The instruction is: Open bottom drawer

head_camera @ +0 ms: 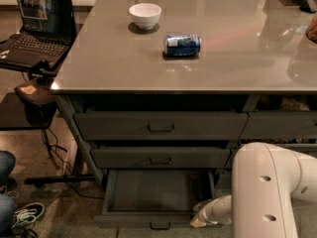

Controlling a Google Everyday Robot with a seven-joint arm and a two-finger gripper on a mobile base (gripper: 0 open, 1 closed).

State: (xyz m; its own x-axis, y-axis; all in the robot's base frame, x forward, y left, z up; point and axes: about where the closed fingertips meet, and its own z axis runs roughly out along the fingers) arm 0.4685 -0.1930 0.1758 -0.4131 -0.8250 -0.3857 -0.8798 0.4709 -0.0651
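The bottom drawer [143,219] is the lowest and slimmest front of the wide left stack. It stands pulled out, with its dark, empty inside [158,190] showing. Its small loop handle [159,226] is at the centre of the front, at the frame's lower edge. My gripper [198,220] is at the drawer's front right corner, low and to the right of the handle. It points left at the end of my white arm [267,192]. The arm hides the lower right of the cabinet.
Two taller grey drawers [161,127] [159,158] sit shut above it, and a narrower stack [280,125] is to the right. On the tabletop [99,68] are a white bowl [145,15] and a blue can [182,44] on its side. A laptop [34,24] on a stand, cables and a person's shoe [25,216] are at the left.
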